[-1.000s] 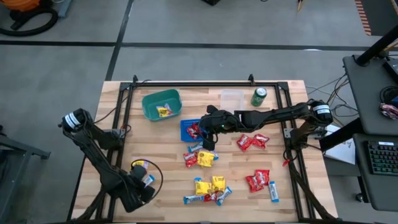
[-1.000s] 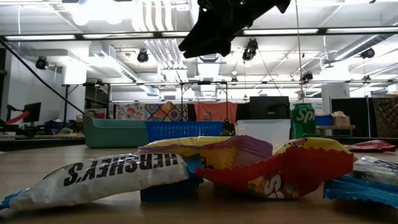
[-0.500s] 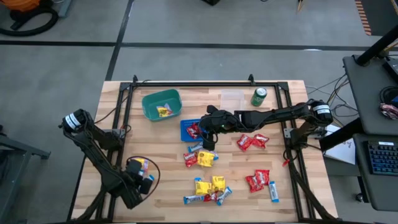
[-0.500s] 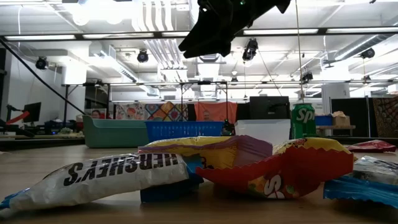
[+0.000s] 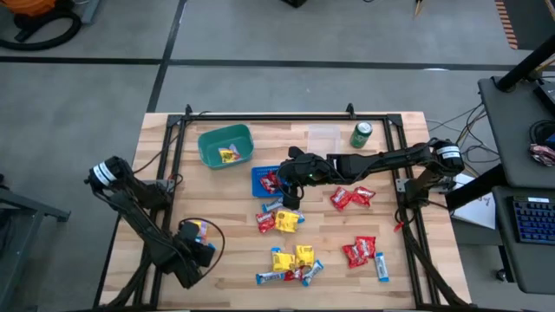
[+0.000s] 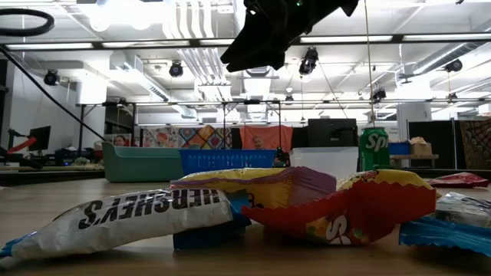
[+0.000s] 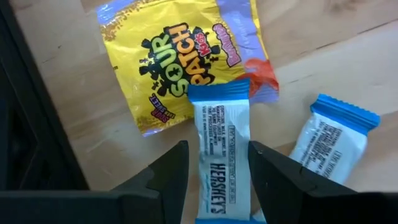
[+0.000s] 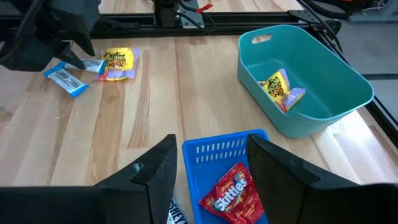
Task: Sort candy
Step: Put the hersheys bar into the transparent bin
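left tool (image 7: 214,163): we saw its fingers spread wider around the Hershey's bar (image 7: 222,163), which lies flat on the bench (image 7: 348,68); likely to grasp it.
right tool (image 8: 210,163): open over the blue basket (image 8: 219,149), Skittles pack (image 8: 231,198) inside.
textures: glossy crinkled wrappers, slatted wood.

Wooden table (image 5: 234,186) with candy scattered all over it

Teal basket (image 5: 225,145) sits around 11 o'clock, blue basket (image 5: 263,180) near the middle, green can (image 5: 361,134) at about 1 o'clock next to a clear container (image 5: 323,137) — loose candies (image 5: 292,261) in red, yellow and blue-white lie from centre toward 5 and 6 o'clock, a few more (image 5: 196,232) at 8.
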Controlling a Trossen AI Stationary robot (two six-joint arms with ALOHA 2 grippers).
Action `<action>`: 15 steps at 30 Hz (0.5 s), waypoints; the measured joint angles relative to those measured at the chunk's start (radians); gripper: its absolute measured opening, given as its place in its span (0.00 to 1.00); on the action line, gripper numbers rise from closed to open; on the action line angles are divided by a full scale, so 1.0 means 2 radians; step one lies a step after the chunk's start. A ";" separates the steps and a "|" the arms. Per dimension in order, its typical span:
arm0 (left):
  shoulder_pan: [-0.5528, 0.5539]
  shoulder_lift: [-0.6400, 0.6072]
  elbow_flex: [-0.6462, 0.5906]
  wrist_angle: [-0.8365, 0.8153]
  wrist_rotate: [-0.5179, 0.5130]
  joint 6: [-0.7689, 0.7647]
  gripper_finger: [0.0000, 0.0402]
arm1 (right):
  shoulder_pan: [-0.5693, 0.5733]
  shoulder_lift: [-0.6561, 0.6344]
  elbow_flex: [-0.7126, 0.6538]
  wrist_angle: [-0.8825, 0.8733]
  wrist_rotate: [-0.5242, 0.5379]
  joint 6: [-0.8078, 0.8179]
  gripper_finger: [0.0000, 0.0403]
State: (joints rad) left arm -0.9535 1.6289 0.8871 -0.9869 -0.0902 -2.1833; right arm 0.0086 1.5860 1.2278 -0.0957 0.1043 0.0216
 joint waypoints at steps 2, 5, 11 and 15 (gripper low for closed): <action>0.000 0.008 0.000 0.003 0.001 -0.001 0.37 | 0.000 0.000 0.000 0.000 0.000 0.000 0.46; 0.000 0.018 0.000 0.012 0.001 -0.002 0.36 | 0.000 0.000 0.000 0.000 0.000 -0.003 0.46; 0.000 0.029 0.001 0.019 0.001 -0.011 0.30 | 0.000 0.000 0.000 0.000 0.000 -0.006 0.46; 0.000 0.028 0.002 0.020 0.001 -0.016 0.22 | 0.000 0.000 0.000 0.000 0.000 -0.008 0.46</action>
State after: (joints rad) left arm -0.9535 1.6855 0.8906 -0.9459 -0.0891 -2.2162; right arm 0.0086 1.5860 1.2274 -0.0956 0.1043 0.0055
